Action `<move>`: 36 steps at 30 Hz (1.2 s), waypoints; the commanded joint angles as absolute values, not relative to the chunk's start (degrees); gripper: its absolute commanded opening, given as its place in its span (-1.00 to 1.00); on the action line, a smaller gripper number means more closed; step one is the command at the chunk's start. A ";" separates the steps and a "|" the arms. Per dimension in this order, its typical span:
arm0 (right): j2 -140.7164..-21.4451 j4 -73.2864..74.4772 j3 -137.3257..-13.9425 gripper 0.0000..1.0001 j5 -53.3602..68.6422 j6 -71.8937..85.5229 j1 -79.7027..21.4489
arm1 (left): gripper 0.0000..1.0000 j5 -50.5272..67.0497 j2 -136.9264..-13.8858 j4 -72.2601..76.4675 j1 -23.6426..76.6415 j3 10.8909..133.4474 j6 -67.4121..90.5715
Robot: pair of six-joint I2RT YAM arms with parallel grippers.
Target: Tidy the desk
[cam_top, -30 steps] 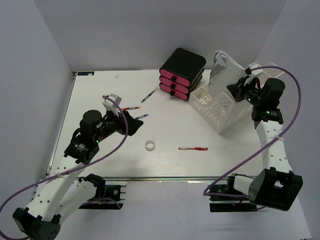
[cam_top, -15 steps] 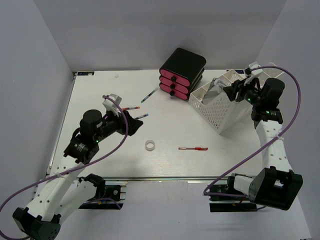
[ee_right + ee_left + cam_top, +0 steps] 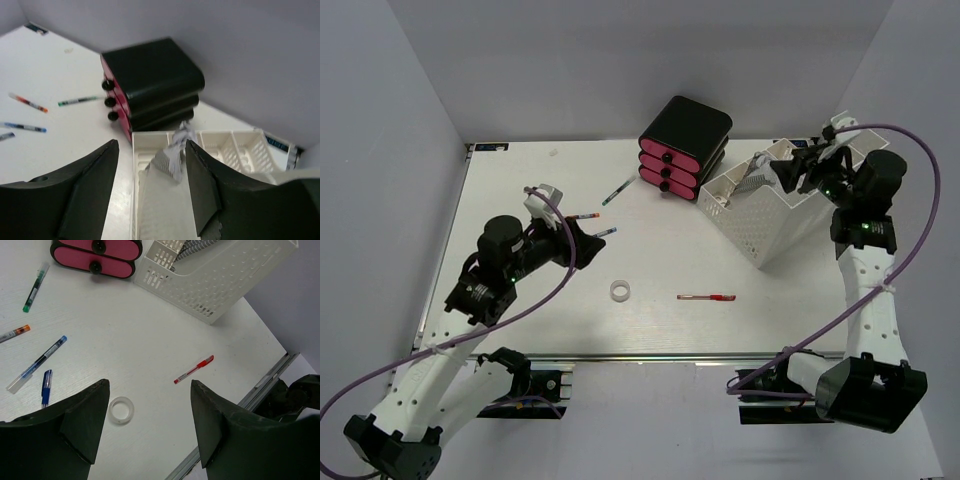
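**Fig.** Bench [image 3: 520,180] is lying under everything, spreading mostly left of the white tray [image 3: 760,225]. R jaws are hovering just above tray's far end, spread wide, gripping nothing. A crumpled striped cloth is lying inside tray. L jaws, likewise wide & empty, are hanging well left of tray. Technique: R jaws should be rising straight up, clearing tray rim w/o snagging cloth, before heading for red pen [image 3: 706,297] off tray's near-left corner.
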State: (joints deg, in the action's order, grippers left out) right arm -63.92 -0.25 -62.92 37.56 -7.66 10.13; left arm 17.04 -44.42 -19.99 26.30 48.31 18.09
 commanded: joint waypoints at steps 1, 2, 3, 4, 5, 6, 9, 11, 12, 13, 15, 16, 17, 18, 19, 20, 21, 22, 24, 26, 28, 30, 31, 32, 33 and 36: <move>-62.05 -0.62 -70.65 0.24 42.09 -5.71 10.11 | 0.51 16.35 -45.52 -21.27 26.28 50.80 17.40; -61.88 -0.09 -72.49 0.23 46.97 -5.36 10.11 | 0.51 16.26 -45.96 -21.27 26.28 50.71 17.49; -61.88 -0.09 -73.03 0.22 50.15 -4.58 9.93 | 0.50 16.17 -46.31 -21.36 26.28 50.63 17.84; -61.79 -0.09 -73.21 0.18 53.40 -1.61 9.58 | 0.50 16.08 -46.58 -21.10 26.28 50.63 18.10; -61.79 -0.09 -73.04 0.12 59.01 -0.54 9.32 | 0.48 16.00 -46.93 -21.01 26.28 50.45 18.45; -61.61 -0.17 -72.60 0.07 61.24 2.00 8.79 | 0.46 15.82 -48.15 -20.66 26.28 50.62 19.59; -60.65 -2.37 -68.58 -0.20 61.70 7.99 4.93 | 0.29 16.52 -51.05 -19.26 26.28 51.06 21.00; -60.82 -0.10 -68.12 -0.39 59.69 6.78 0.36 | 0.12 17.49 -52.99 -18.02 26.28 51.50 21.88; -61.78 2.52 -68.99 -0.47 58.46 5.72 -1.74 | -0.17 17.93 -55.35 -16.89 26.28 52.46 22.58; -62.57 6.29 -69.78 -0.61 55.92 3.89 -5.24 | -0.31 18.02 -56.76 -16.79 26.28 53.17 22.76; -65.55 10.27 -72.40 -0.77 53.80 1.85 -7.81 | -0.59 18.19 -59.92 -15.74 26.98 55.79 23.03; -66.70 13.33 -73.03 -0.86 50.83 1.15 -8.95 | -0.64 17.85 -63.25 -15.38 26.98 56.77 23.20; -67.67 15.01 -73.73 -0.86 49.93 -1.55 -9.57 | -0.66 18.54 -64.93 -14.51 26.98 57.65 23.64; -69.59 16.51 -74.87 -0.86 48.70 -2.54 -10.45 | -0.68 18.81 -66.52 -14.07 26.98 58.53 23.82; -70.39 17.57 -75.06 -0.85 46.52 -3.33 -11.42 | -0.68 18.90 -70.01 -13.80 26.98 60.62 24.17; -70.92 18.10 -74.71 -0.81 46.15 -3.86 -11.69 | -0.66 19.07 -71.70 -13.10 26.98 61.51 24.43; -71.19 17.67 -74.18 -0.77 45.88 -4.04 -12.04 | -0.61 18.81 -73.20 -13.10 27.50 62.65 24.43; -70.93 16.88 -72.00 -0.65 45.01 -4.13 -12.39 | -0.43 18.11 -76.08 -13.18 27.51 64.84 24.52; -69.62 13.46 -69.62 -0.60 44.12 -3.43 -12.83 | -0.30 16.35 -78.47 -13.36 27.51 66.79 24.43; -68.91 12.48 -66.63 -0.40 43.77 -3.43 -13.27 | -0.06 15.04 -81.29 -13.36 27.51 69.34 24.43; -68.21 11.34 -64.96 -0.23 43.94 -3.69 -13.45 | 0.10 14.33 -83.14 -13.18 27.51 70.75 24.52; -67.07 9.68 -62.06 -0.06 43.34 -4.22 -13.62 | 0.22 13.80 -85.25 -11.96 27.51 72.15 24.96; -66.63 8.71 -60.75 0.06 43.16 -4.39 -13.62 | 0.24 13.62 -85.86 -11.43 27.51 72.51 25.22; -66.10 8.35 -59.08 0.18 43.07 -5.00 -13.80 | 0.26 13.45 -87.44 -10.03 27.51 73.29 25.49; -65.83 9.05 -58.71 0.27 42.63 -5.97 -13.80 | 0.27 12.84 -88.15 -9.32 27.51 73.74 25.49; -65.83 9.49 -56.96 0.44 40.61 -8.60 -13.54 | 0.33 11.69 -91.04 -2.13 28.04 73.22 25.14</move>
